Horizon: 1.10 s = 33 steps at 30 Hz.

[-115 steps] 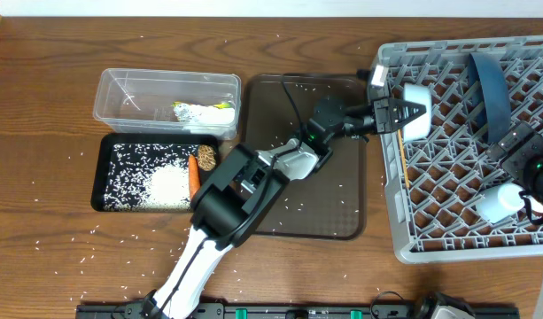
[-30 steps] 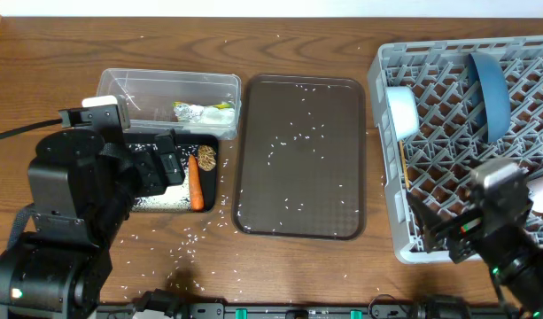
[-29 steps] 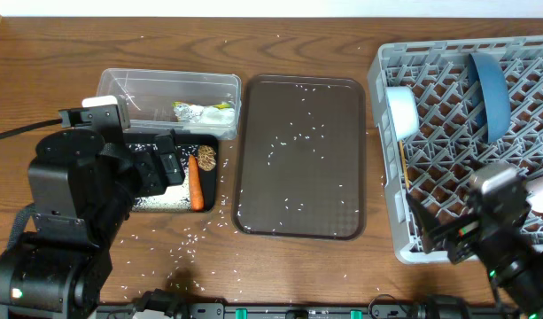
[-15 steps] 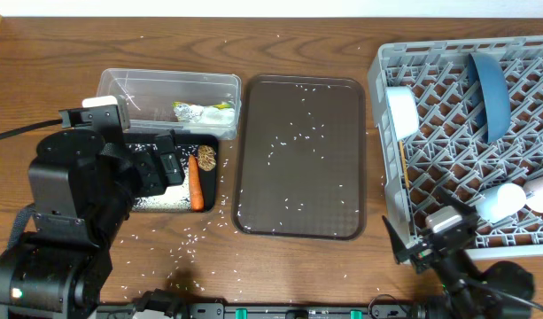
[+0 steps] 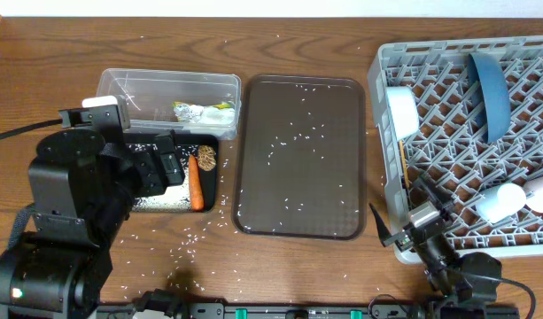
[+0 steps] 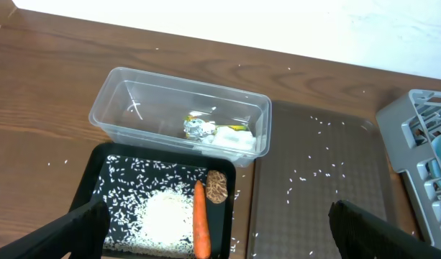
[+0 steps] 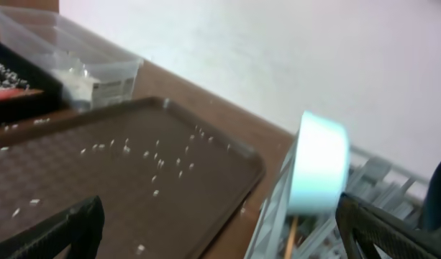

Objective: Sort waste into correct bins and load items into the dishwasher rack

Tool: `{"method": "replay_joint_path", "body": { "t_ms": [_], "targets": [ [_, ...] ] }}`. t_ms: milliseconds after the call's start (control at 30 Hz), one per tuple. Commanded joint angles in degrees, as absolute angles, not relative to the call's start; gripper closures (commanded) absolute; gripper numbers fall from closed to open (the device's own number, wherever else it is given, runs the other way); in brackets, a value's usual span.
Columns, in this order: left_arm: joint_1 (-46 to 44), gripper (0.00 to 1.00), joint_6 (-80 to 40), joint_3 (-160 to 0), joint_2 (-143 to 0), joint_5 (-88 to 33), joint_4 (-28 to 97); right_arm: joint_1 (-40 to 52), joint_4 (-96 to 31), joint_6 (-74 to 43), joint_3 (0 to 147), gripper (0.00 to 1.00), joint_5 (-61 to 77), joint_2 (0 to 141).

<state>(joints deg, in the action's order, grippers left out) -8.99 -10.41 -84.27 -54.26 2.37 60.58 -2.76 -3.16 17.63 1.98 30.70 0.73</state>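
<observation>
The clear tub [image 5: 134,93] holds a white tissue [image 6: 234,138] and a foil wrapper [image 6: 198,128]. In the black tray [image 5: 109,182] lie rice [image 6: 162,216], a carrot [image 5: 195,182] and a brown lump [image 5: 206,157]. The grey rack [image 5: 386,66] carries a blue plate [image 5: 486,84] on edge, a white bowl [image 5: 401,111], chopsticks [image 5: 404,168] and two small cups [image 5: 501,202]. My left gripper [image 6: 220,237] hangs open above the black tray. My right gripper [image 5: 404,213] stands open and empty, low at the rack's front-left corner, facing the bowl [image 7: 321,162].
A large brown serving tray [image 5: 333,204] lies between the bins and the rack, sprinkled with rice grains. More grains are scattered over the wooden table [image 5: 41,106]. The left arm's bulky body [image 5: 72,213] covers the table's front left.
The right arm has moved left and down from over the rack's right side to the rack's front-left corner, still open. The left arm has moved up and back from the rack, and its gripper has opened.
</observation>
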Motion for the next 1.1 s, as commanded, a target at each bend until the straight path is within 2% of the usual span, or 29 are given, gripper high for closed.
{"method": "replay_joint_path", "body": {
  "t_ms": [0, 867, 967, 1067],
  "targets": [
    [-8.6, 0.02, -9.4, -84.5, -54.2, 3.3, 60.6, -2.2, -2.2, 17.8, 0.3, 0.01, 31.5, 0.3],
    [-8.6, 0.02, -8.5, -84.5, -54.0, 4.5, 61.9, -2.2, -2.4, 17.8, 0.3, 0.01, 31.6, 0.3],
    [-8.6, 0.02, -8.1, -82.5, -51.1, 6.2, 58.1, -2.2, -2.4, 17.8, 0.3, 0.01, 31.6, 0.3],
    [-8.6, 0.02, -7.4, -76.2, -45.8, 5.9, 49.1, -2.2, -2.4, 17.8, 0.3, 0.01, 31.5, 0.3]
  ]
}}
